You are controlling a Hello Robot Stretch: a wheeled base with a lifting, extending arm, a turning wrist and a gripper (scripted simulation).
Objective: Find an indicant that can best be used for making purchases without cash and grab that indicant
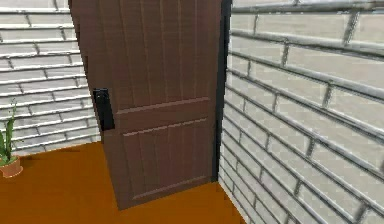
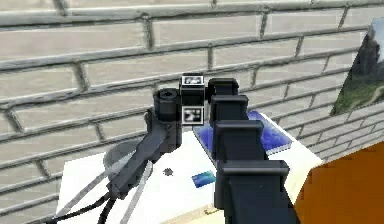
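Your dark two-finger gripper point(image 2: 108, 198) shows against a smooth white tabletop point(image 2: 85, 178); you cannot tell its grasp. A small flat blue card point(image 2: 203, 180) lies right.

Brown door point(image 1: 165, 95), potted plant point(image 1: 8, 150), white table point(image 2: 75, 177), blue book point(image 2: 270, 130).

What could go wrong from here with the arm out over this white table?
The small blue flat item lies right by the arm, so the gripper may knock it off the table. The larger blue book-like thing beside the arm could be mistaken for it. Reaching further might hit the brick wall.
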